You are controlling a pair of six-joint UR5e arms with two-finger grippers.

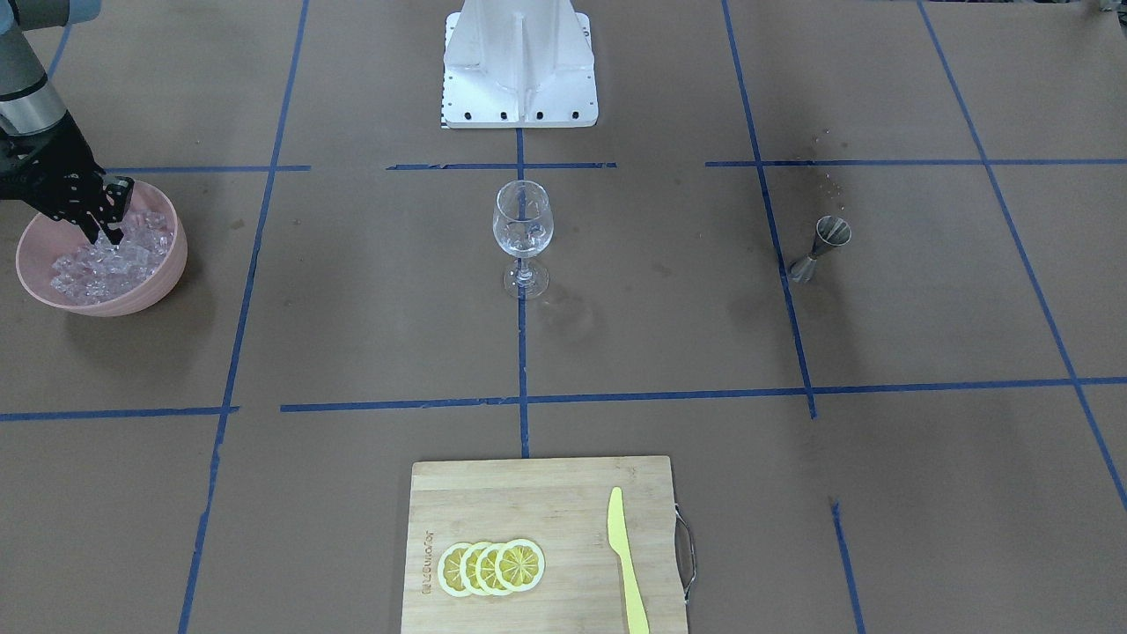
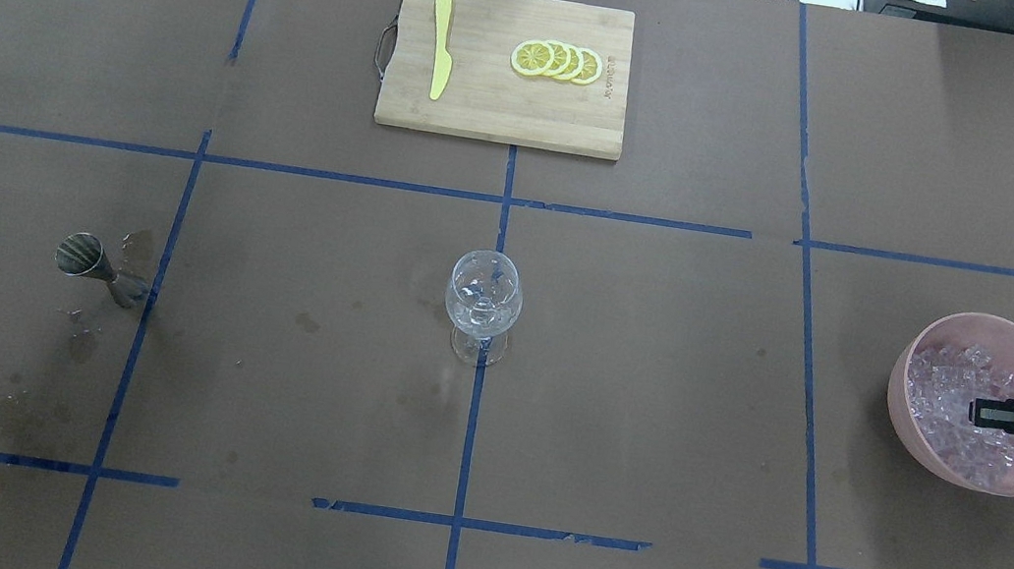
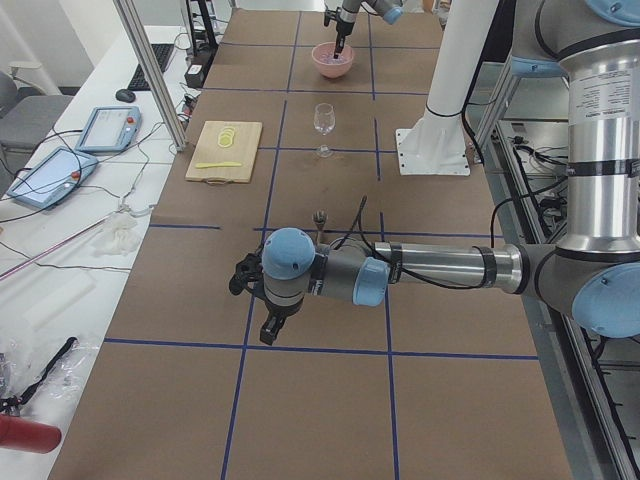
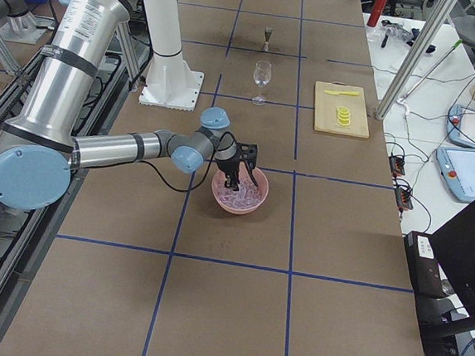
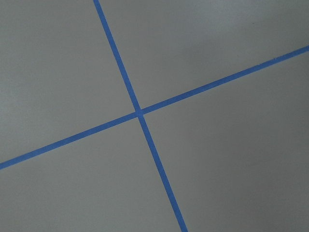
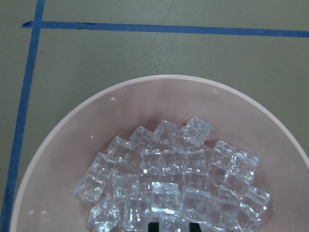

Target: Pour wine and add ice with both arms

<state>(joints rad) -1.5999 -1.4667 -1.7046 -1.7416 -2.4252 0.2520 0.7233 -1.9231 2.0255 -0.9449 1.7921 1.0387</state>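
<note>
Desk [image 2: 650, 394]: taped grid, wine glass [image 1: 523, 224] alone at centre, likely so both arms can reach it.
Left arm [image 3: 430, 268]: high over bare desk, well apart from glass. Left pincer [image 3: 270, 328] opening: cannot tell.
Right arm [image 4: 115, 151]: reaches over pink bowl [image 1: 150, 295] on its own side, ice [image 6: 164, 174] heaped inside.
Right pincer [image 1: 106, 233]: tips sunk in heap, narrowed to one cube's width, seemingly pinching a cube for glass.

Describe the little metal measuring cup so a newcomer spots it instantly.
Start at the wine glass in the table's middle and look toward the robot's left side. Standing alone beside a blue tape line is the jigger: small, metallic, hourglass-shaped, not clear glass.
</note>
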